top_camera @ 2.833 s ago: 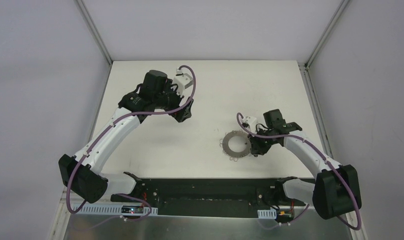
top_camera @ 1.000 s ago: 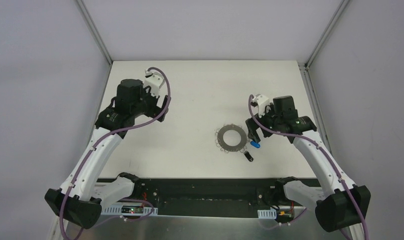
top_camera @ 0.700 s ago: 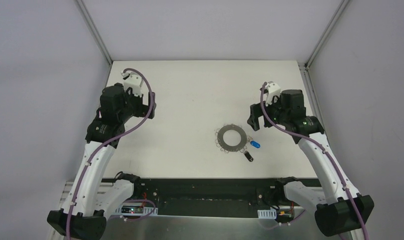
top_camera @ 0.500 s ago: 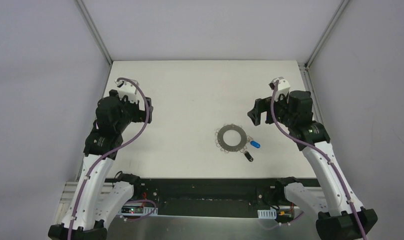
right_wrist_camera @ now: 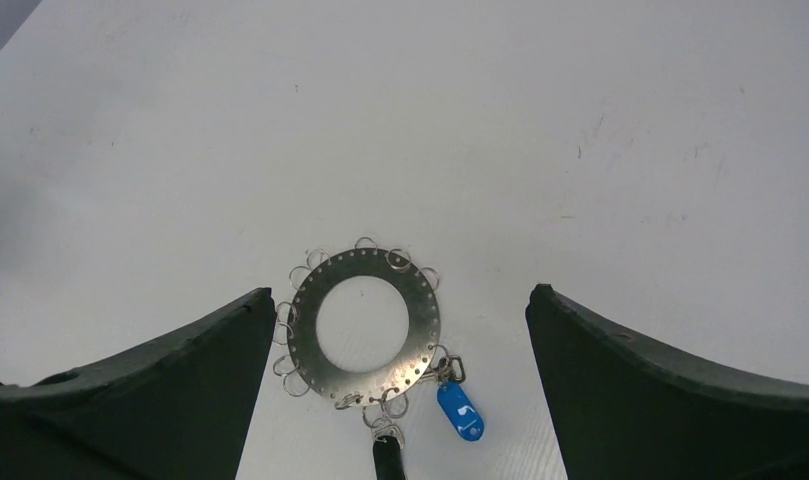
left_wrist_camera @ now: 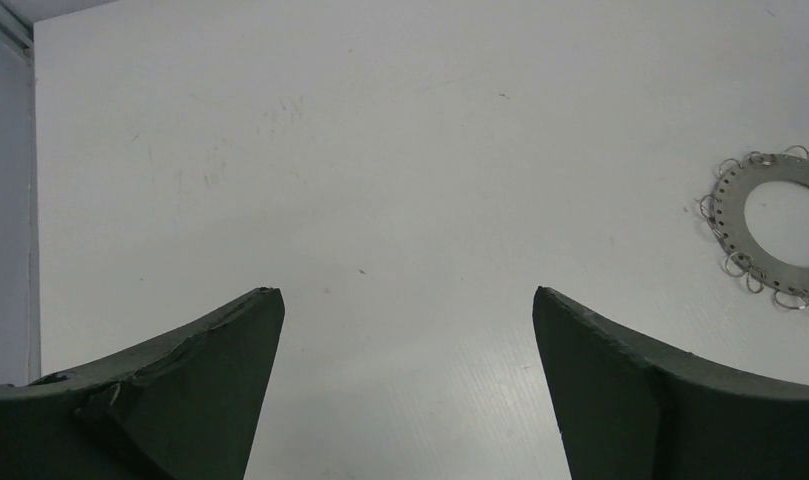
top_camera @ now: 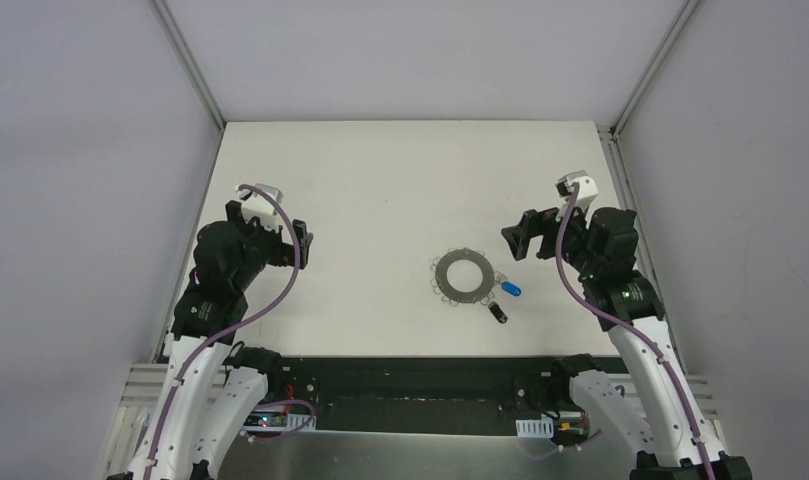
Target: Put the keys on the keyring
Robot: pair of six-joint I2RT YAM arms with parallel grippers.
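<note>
The keyring lies flat on the white table, right of centre, and also shows in the left wrist view and the right wrist view. The blue-headed key and the black-headed key lie at its near right edge. Both look linked to its wire loops. My right gripper hangs open above and to the right of the ring, holding nothing. My left gripper is open over bare table far to the left.
The white table is bounded by grey walls and metal posts at the back corners. A black base rail runs along the near edge between the arm mounts.
The left arm has pulled back from the table's middle toward its own side, jaws staying wide, and the right gripper has opened, risen and moved toward the far edge. The keyring and both keys have stayed in place over the last second.
</note>
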